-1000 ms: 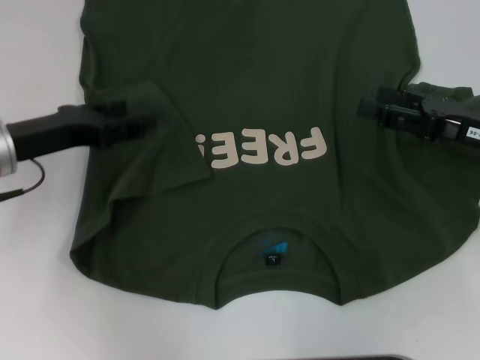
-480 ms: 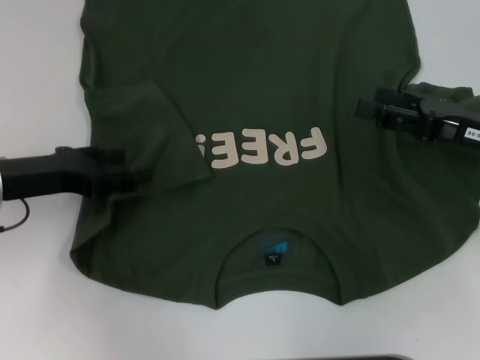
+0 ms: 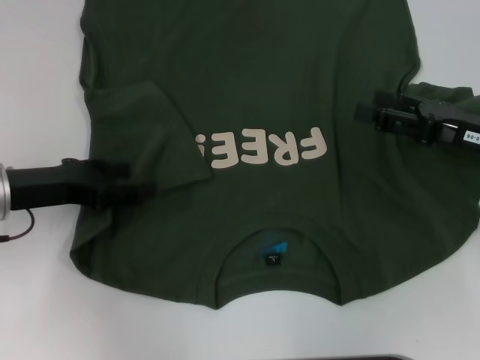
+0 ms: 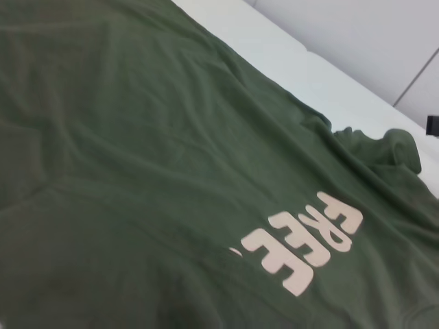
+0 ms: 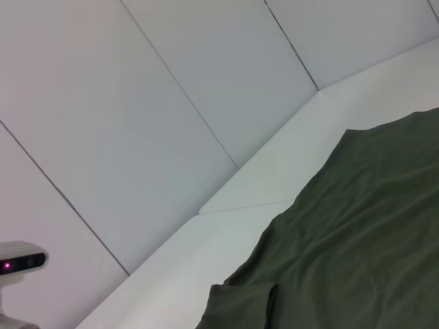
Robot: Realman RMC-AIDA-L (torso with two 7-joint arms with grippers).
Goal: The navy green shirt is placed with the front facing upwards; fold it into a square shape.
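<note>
The navy green shirt [image 3: 255, 150] lies flat and front-up on the white table [image 3: 37, 300], filling most of the head view. Its long axis runs from 6 o'clock to 12 o'clock: the collar [image 3: 274, 259] sits at the 6 o'clock end, nearest the robot, and the body stretches away past the 12 o'clock edge of the view, so the hem is out of sight. The pale block letters [image 3: 262, 148] across the chest read upside down from the robot's side. Inside the neck opening a small black-and-blue label [image 3: 271, 253] shows.

At 9 o'clock the left sleeve [image 3: 142, 135] is folded inward over the chest, its slanted edge reaching just to the first of the letters. At 3 o'clock the right sleeve [image 3: 442, 94] is bunched up in a small heap at the shirt's side.

The left gripper [image 3: 139, 186] comes in from 9 o'clock, low over the cloth just below the folded sleeve, its dark fingers against the dark shirt; they are spread and hold no cloth. The left wrist view looks across the shirt [image 4: 158, 157] toward the letters [image 4: 302, 247] and the bunched sleeve [image 4: 391, 147] beyond.

The right gripper [image 3: 366, 112] reaches in from 3 o'clock, its tip above the shirt's right shoulder area beside the bunched sleeve; how wide it stands cannot be told. The right wrist view shows the shirt's far part [image 5: 357, 247] on the table [image 5: 260, 192], with grey wall panels [image 5: 171, 89] behind.
</note>
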